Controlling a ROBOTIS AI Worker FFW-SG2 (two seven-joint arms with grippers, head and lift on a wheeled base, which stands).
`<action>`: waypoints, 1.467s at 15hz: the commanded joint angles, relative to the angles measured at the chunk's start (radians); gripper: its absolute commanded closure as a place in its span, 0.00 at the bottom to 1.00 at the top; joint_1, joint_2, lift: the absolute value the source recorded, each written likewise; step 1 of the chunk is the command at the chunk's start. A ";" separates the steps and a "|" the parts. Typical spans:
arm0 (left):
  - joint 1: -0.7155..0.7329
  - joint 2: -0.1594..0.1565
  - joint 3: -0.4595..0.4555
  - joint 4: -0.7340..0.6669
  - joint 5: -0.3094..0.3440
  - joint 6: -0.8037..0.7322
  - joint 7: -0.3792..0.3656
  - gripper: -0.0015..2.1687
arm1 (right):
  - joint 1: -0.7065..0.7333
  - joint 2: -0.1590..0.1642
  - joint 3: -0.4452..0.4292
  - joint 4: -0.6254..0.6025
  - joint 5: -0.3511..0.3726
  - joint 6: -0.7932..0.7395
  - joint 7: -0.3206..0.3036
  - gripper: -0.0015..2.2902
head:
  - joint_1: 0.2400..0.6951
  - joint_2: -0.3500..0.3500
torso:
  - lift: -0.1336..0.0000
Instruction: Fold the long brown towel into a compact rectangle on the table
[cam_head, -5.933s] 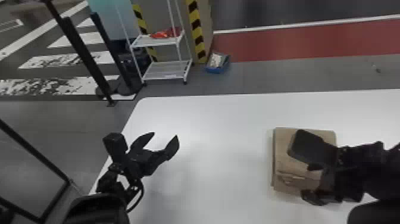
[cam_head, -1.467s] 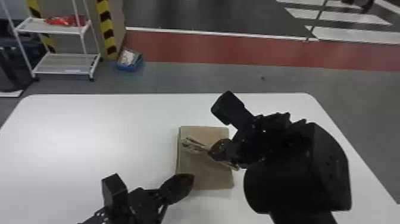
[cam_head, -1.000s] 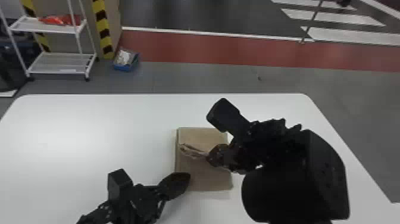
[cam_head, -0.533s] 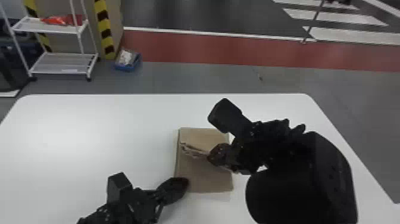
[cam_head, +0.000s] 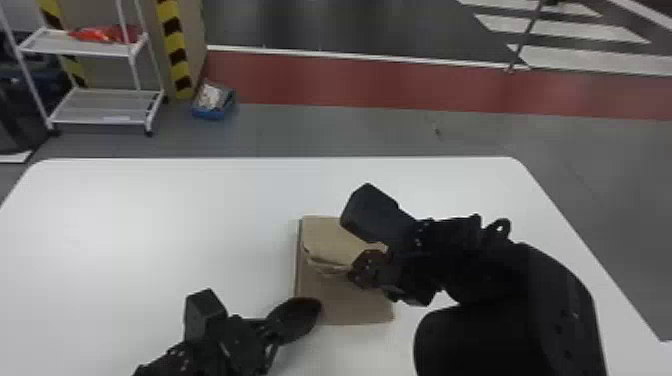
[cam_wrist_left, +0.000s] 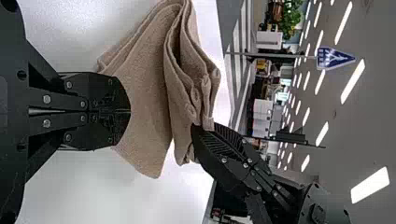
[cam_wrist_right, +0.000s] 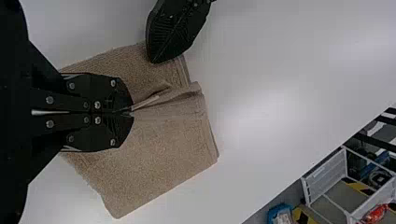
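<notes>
The brown towel (cam_head: 355, 309) lies as a small folded stack on the table, one layer pinched up into a crease across its middle. My right gripper (cam_head: 359, 272) is shut on that raised fold, coming in from the right; the crease runs out from between the tips of the right gripper (cam_wrist_right: 130, 113) in the right wrist view. My left gripper (cam_head: 309, 310) is shut at the towel's near left corner. In the left wrist view the left gripper (cam_wrist_left: 126, 112) overlaps the edge of the towel (cam_wrist_left: 144, 102); whether cloth is between its fingers is unclear.
The white table (cam_head: 150, 225) extends left of and beyond the towel. Past its far edge, on the floor, stand a white rack (cam_head: 95, 107) and a blue box (cam_head: 212, 102). My right forearm (cam_head: 505, 320) covers part of the table's right side.
Since the oldest frame the head view has turned right, the left gripper has shut and come to the towel, and the right gripper has taken hold of a fold. Over the last second both have barely moved.
</notes>
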 joint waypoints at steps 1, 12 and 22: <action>-0.005 -0.001 0.000 0.000 -0.004 0.018 0.001 0.96 | 0.005 -0.014 0.010 0.000 0.011 -0.016 0.008 0.57 | 1.00 0.29 | 0.07; -0.032 -0.007 -0.019 0.003 -0.019 0.039 0.004 0.96 | 0.021 -0.040 0.054 -0.029 0.018 -0.037 0.008 0.57 | 1.00 0.28 | 0.07; -0.031 -0.005 -0.017 0.000 -0.017 0.039 0.004 0.96 | 0.054 -0.053 0.082 -0.017 0.057 -0.068 0.008 0.57 | 1.00 0.30 | 0.07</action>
